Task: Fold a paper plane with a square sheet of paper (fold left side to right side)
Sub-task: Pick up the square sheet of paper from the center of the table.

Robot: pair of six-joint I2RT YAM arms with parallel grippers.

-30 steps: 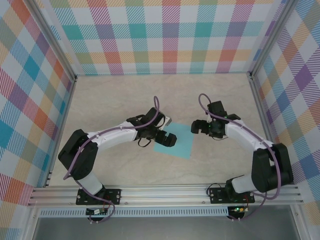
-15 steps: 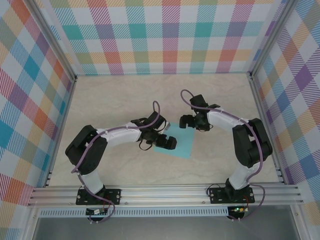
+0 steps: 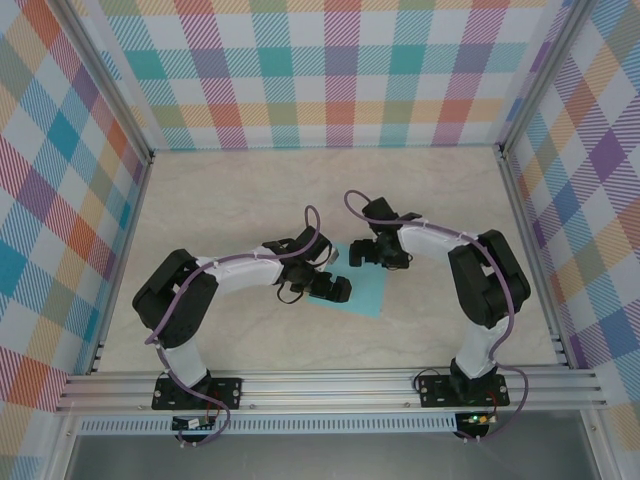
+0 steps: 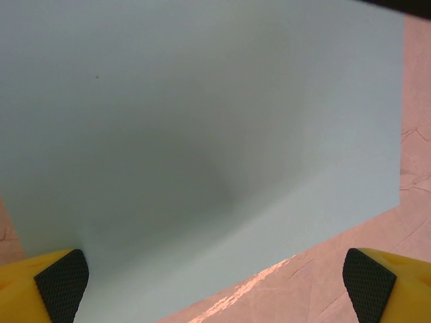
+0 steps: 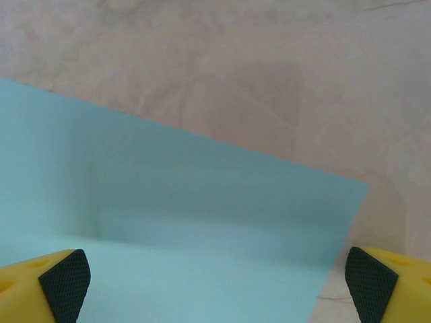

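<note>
The square sheet of paper [image 3: 368, 288], light turquoise, lies flat on the beige table [image 3: 240, 200] between the two arms. The paper plane is out of view. My left gripper [image 3: 332, 287] sits low over the sheet's left part, open, with its yellow fingers [image 4: 60, 282] wide apart. The sheet [image 4: 202, 134] spreads ahead of it, one edge running across between the jaws. My right gripper [image 3: 362, 252] hovers over the sheet's far edge, also open, nothing between its fingertips [image 5: 370, 282]. There the sheet [image 5: 168, 222] shows one corner at the right.
Checkered walls [image 3: 340, 70] close in the table at the back and both sides. An aluminium rail [image 3: 330, 385] runs along the near edge by the arm bases. Bare tabletop lies beyond and to both sides of the sheet.
My right arm has swung left and reached in over the sheet's far edge. The left gripper has shifted slightly and now covers more of the sheet's left side. Both stayed open.
</note>
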